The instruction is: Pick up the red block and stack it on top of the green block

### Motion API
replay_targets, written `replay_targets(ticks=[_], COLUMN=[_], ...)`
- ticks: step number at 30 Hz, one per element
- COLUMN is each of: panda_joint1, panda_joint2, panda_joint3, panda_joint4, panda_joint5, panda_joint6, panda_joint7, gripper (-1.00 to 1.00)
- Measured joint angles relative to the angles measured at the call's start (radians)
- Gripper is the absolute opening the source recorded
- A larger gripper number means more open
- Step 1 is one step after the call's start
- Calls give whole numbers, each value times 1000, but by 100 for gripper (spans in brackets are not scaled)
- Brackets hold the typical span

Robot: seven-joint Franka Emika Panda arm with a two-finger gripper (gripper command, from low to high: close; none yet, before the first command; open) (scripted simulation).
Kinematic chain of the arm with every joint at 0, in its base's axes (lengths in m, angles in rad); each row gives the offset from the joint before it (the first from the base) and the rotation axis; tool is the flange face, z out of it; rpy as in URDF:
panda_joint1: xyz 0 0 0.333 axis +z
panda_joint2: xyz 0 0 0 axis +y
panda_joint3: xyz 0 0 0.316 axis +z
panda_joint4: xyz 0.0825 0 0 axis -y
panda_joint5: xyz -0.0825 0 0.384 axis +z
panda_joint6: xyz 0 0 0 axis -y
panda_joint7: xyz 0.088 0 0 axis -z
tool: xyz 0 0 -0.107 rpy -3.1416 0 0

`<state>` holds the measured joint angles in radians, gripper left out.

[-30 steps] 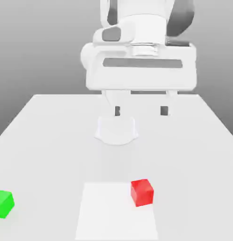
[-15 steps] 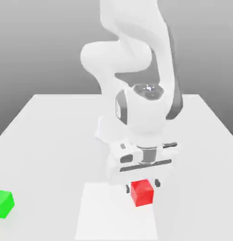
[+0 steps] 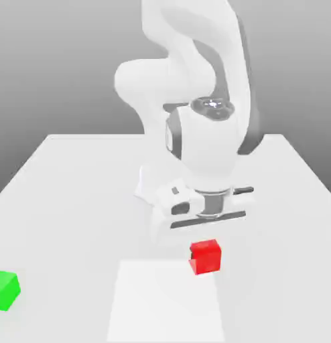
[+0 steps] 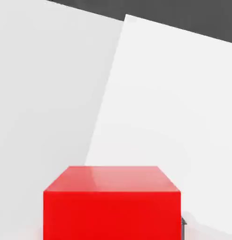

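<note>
Between the closed jaws of the gripper (image 3: pixel 206 253), held a red block (image 3: pixel 206 257), small and matte, just under the white hand; clamped from either side, fingers mostly hidden behind the cube in the exterior view; seemed lifted slightly off the white table (image 3: pixel 74 194), above the paler square patch (image 3: pixel 165 301) on its surface; up close from the hand view, showed the red block (image 4: pixel 112 206) large and square-on, a sliver of dark fingertip (image 4: pixel 183 225) touching one side. Well apart from the jaws, toward the exterior view's left and near the table's front edge, sat the green block (image 3: pixel 5 289), alone and untouched; behind the hand, rose the bulky white arm (image 3: pixel 188 74).
</note>
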<state>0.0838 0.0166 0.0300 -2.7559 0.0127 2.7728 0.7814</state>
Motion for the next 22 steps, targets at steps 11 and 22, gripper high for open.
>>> replay_targets(ticks=[11,22], panda_joint1=[-325,-453], panda_joint2=[128,330], panda_joint3=[-248,-315], panda_joint4=[283,403], panda_joint5=[72,204], panda_joint6=[-160,-95], panda_joint7=[423,512], gripper=[-100,100])
